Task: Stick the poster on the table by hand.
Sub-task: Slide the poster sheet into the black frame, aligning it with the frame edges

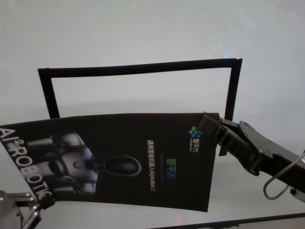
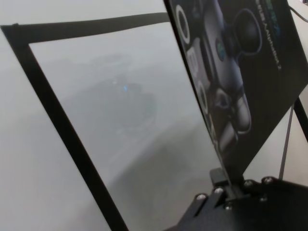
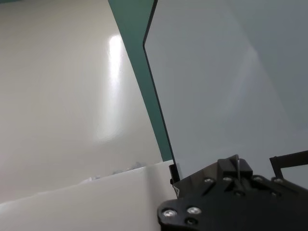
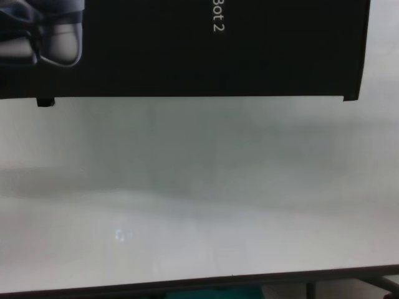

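The poster (image 1: 128,160) is a black glossy sheet with a grey-white robot picture and white lettering. Both grippers hold it stretched above the white table (image 1: 143,33). My left gripper (image 1: 40,201) is shut on its near-left corner. My right gripper (image 1: 213,125) is shut on its far-right corner. In the left wrist view the poster (image 2: 250,62) rises at a slant out of the closed left gripper (image 2: 225,184). The right wrist view shows only a thin edge in the right gripper (image 3: 236,166). The chest view shows the poster's lower part (image 4: 187,43) hanging over the table (image 4: 199,187).
Narrow black strips (image 1: 138,67) form a three-sided frame on the table behind the poster, and show in the left wrist view (image 2: 57,120). The table's near edge (image 4: 187,284) is in the chest view, its side edge (image 3: 154,96) in the right wrist view, with teal floor beyond.
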